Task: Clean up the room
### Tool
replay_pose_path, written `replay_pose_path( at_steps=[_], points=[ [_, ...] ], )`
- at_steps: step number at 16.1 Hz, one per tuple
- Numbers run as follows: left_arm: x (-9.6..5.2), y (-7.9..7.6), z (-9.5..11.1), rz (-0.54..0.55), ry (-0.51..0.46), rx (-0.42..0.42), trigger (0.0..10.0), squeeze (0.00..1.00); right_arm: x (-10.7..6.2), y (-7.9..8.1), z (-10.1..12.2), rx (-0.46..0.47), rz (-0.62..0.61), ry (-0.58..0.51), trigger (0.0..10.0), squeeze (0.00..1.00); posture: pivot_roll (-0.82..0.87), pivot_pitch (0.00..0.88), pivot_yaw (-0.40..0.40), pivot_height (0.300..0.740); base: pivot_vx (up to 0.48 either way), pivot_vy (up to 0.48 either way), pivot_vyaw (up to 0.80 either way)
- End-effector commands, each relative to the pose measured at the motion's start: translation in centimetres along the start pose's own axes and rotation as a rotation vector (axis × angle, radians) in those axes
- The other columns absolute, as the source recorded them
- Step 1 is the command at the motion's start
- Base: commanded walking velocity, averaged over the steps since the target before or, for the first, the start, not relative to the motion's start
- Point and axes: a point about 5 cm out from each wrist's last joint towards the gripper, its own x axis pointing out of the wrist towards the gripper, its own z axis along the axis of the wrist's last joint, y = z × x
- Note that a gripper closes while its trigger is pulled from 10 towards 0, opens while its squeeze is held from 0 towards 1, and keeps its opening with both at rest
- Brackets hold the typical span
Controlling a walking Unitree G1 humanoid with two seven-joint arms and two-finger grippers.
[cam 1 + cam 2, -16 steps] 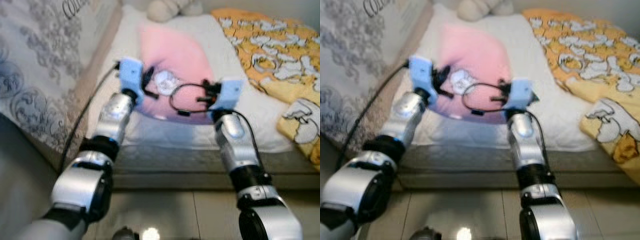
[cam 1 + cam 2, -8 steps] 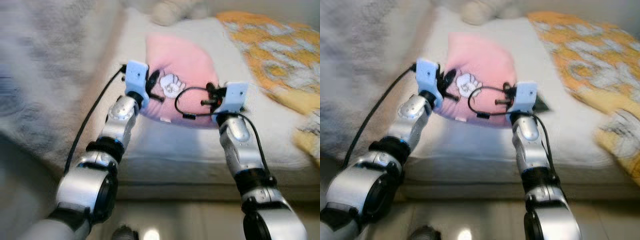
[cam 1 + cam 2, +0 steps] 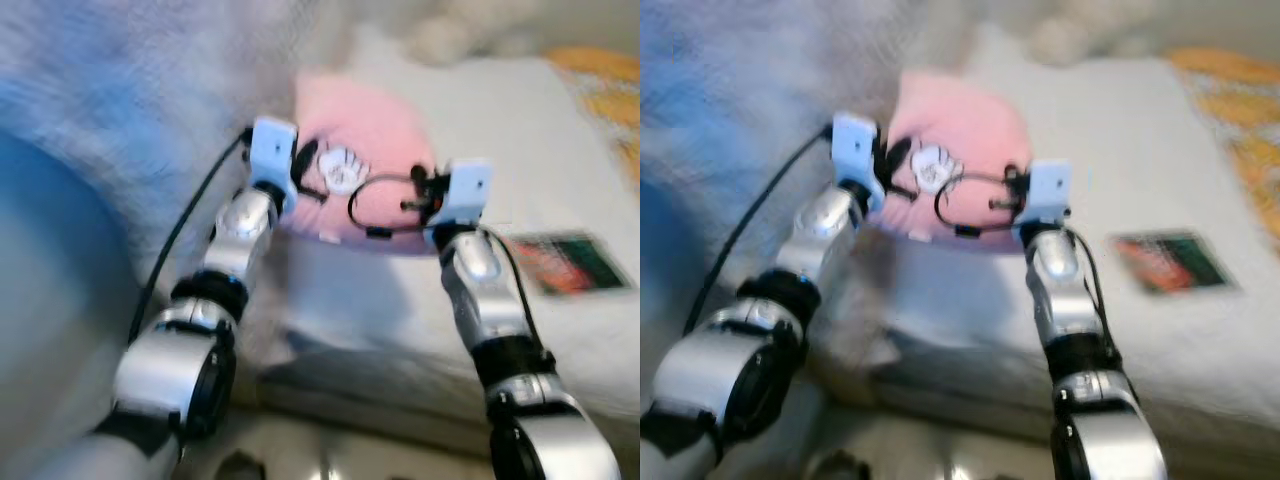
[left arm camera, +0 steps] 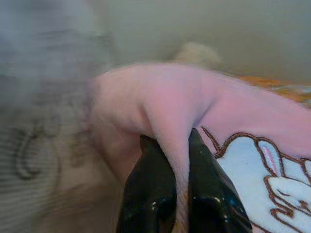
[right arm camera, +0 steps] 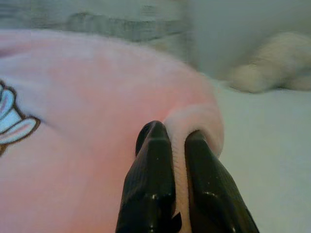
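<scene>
Gripping from both sides, the two end effectors have a pink pillow [image 3: 365, 150] pinched between them at the near edge of the bed [image 3: 560, 180]. Nearest the camera, the two silver arms reach forward and up from the floor side of the mattress. The left end effector [image 4: 176, 160] has its two black fingers closed tight on a fold of the pink fabric at the pillow's left edge, beside a white rabbit print [image 4: 272, 179]. The right end effector [image 5: 177, 150] is likewise clamped on a rolled bit of the pillow's right edge. The pillow sits between the wrists with its lower edge over the white sheet; the blur makes it hard to say whether it rests on the bed or is lifted clear. On the sheet to the right of the right arm lies a flat dark card or packet with red and green print [image 3: 565, 262], too smeared to identify. Farther back a pale plush toy [image 5: 272, 65] rests near the head of the bed, and an orange patterned blanket [image 3: 1240, 95] covers the far right side. The step in hand looks like carrying or repositioning the pillow as part of tidying the bed. The next move probably calls for keeping both pinches even while bringing the pillow toward the head of the bed, then setting it flat before opening.
</scene>
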Motion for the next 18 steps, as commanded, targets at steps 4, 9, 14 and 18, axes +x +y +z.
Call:
replay_pose_path(
  at_steps=[4, 9, 14, 18],
  points=[
    [-0.6, 4.4, 2.1, 0.194, -0.091, -0.009, 10.0, 0.0, -0.9, -3.5, -0.4, -0.012, -0.125, 0.02, 0.0, 0.0, 0.05, 0.0, -0.04, 0.728, 0.349, 0.33, 0.56],
    [-0.6, 4.4, 2.1, 0.194, -0.091, -0.009, 10.0, 0.0, -0.9, -3.5, -0.4, -0.012, -0.125, 0.02, 0.0, 0.0, 0.05, 0.0, -0.04, 0.728, 0.349, 0.33, 0.56],
    [1.5, -7.0, -0.7, 0.006, 0.043, -0.155, 10.0, 0.0, -0.5, -7.9, -1.1, -0.203, -0.259, 0.166, 10.0, 0.0, 0.01, 0.0, -0.05, 0.728, 0.139, 0.132, 0.22],
    [1.0, -6.8, -1.0, 0.011, 0.006, -0.177, 10.0, 0.0, -2.6, -6.8, -3.2, -0.17, -0.256, 0.171, 10.0, 0.0, 0.04, 0.001, -0.066, 0.728, 0.197, -0.381, 0.0]
  ],
)
